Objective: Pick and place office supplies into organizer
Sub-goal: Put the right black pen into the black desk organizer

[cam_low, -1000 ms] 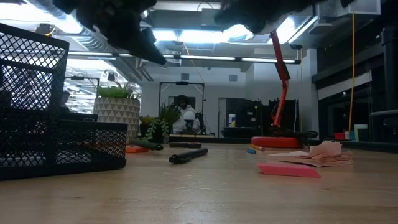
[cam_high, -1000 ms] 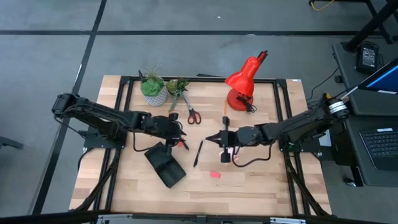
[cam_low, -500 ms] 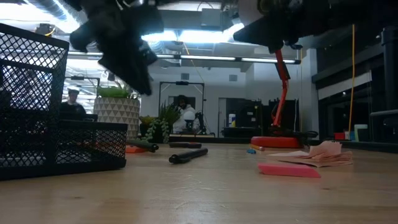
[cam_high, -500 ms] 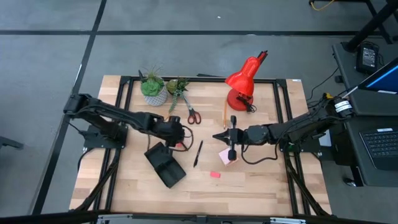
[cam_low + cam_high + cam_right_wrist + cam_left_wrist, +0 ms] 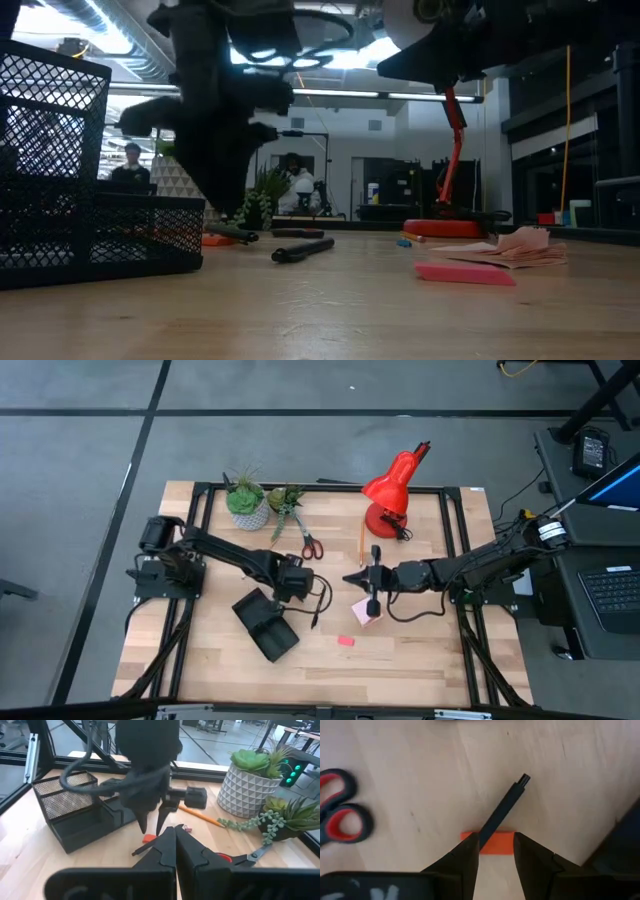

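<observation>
Two black jointed arms (image 5: 215, 550) trailing looped cables.

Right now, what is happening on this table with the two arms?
The left gripper hangs with its fingers open, pointing down over a black pen and a small orange eraser on the wooden table, beside the black mesh organizer. Nothing is held yet. The right gripper waits shut above the pink sticky notes. Red-handled scissors lie near the plants.

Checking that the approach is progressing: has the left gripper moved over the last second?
Yes. In the low view the left gripper has come down toward the black pen, its open fingers over it.
</observation>
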### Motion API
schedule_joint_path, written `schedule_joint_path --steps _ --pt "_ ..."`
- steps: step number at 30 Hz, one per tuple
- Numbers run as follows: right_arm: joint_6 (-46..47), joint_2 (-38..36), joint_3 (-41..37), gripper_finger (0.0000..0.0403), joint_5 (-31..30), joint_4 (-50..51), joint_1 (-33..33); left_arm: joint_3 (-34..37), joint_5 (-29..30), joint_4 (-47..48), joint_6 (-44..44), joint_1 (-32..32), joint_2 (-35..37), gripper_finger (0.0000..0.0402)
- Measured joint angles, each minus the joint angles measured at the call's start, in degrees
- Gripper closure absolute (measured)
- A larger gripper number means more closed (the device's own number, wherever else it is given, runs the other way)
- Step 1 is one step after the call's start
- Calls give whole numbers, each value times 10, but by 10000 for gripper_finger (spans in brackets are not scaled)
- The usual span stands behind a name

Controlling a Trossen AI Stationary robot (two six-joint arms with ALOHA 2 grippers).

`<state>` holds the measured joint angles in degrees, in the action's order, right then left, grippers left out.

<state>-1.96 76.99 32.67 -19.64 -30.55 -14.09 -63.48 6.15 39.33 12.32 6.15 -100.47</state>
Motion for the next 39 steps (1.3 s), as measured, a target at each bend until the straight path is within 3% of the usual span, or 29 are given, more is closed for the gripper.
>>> schedule_joint_path --steps 31,39 --pt "0 0 0 402 0 9 0 -10 -26 0 35 -26 -37 286" --pt "-1 0 0 402 0 16 1 -10 47 53 56 -27 -31 286"
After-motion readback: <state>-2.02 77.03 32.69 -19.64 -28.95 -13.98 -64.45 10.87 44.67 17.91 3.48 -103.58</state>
